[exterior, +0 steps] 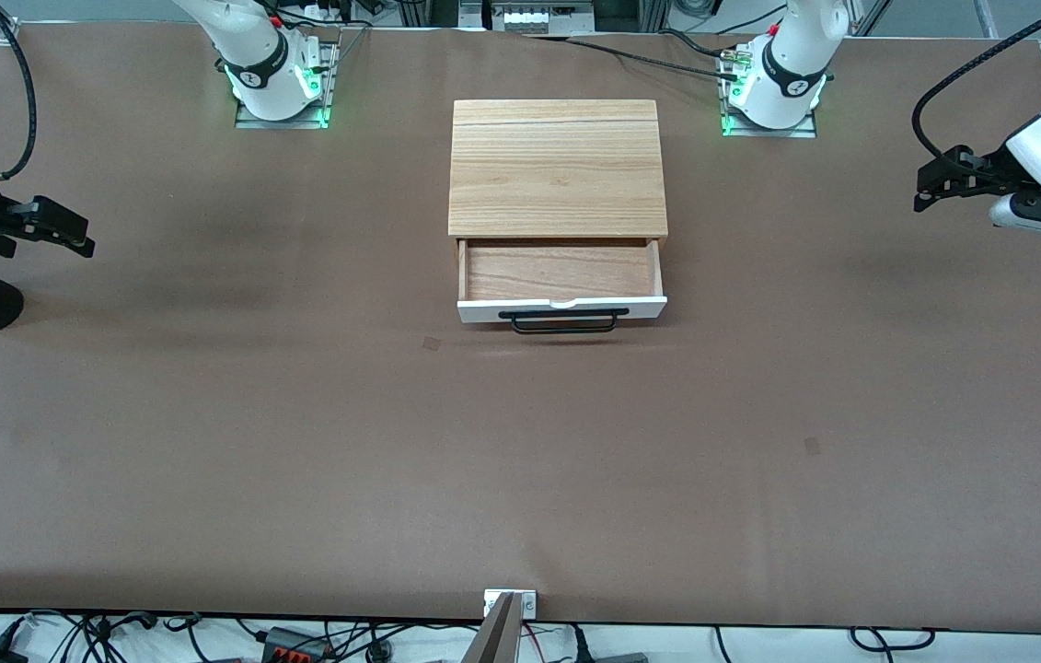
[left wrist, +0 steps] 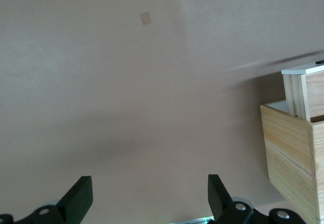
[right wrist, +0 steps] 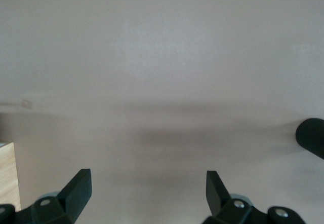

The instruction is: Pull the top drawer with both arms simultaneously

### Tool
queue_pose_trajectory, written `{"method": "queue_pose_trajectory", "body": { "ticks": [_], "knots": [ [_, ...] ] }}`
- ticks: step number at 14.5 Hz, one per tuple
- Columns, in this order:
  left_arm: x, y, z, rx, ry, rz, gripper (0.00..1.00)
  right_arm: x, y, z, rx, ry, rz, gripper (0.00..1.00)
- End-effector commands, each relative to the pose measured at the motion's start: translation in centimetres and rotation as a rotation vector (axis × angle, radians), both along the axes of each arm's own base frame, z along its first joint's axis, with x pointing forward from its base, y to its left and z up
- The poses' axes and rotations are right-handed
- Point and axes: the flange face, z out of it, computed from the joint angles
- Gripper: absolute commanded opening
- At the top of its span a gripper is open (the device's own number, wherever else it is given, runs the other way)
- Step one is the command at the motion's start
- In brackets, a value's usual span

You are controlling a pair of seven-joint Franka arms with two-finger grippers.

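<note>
Both tools hang spread wide and empty over the bench ends, left tool (exterior: 930, 189) and right tool (exterior: 69, 230) well apart from the top drawer (exterior: 561, 290), which sits pulled out mid-bench, suggesting the pull is done.

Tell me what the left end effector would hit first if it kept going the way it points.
Probably the cabinet: the left end effector, open, points along the table toward it. Height is unclear, so it might pass over its top.

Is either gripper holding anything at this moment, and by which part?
Nothing is held. The left gripper and right gripper are both open over bare table, clear of the top drawer and its handle.
</note>
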Motion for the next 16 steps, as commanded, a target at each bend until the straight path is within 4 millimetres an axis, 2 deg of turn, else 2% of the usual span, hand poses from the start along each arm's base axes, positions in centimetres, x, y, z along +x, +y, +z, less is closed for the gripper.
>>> {"method": "queue_pose_trajectory", "body": {
  "ticks": [1, 3, 6, 11, 16],
  "knots": [
    [-0.26, 0.39, 0.46, 0.003, -0.009, 0.027, 1.0, -0.39, -0.12, 0.06, -0.013, -0.011, 0.003, 1.0],
    [-0.1, 0.4, 0.47, -0.02, -0.018, 0.037, 1.0, -0.48, -0.12, 0.22, -0.013, -0.013, -0.002, 1.0],
    [-0.24, 0.35, 0.45, -0.036, -0.002, 0.198, 1.0, -0.39, -0.28, 0.19, -0.012, -0.018, -0.008, 1.0],
    [0.55, 0.48, 0.52, -0.04, 0.008, 0.209, 1.0, -0.37, 0.12, 0.07, -0.006, -0.013, -0.008, 1.0],
    [0.33, 0.71, 0.38, -0.04, 0.026, 0.207, 1.0, -0.51, 0.16, 0.19, -0.002, -0.01, -0.008, 1.0]
  ]
}}
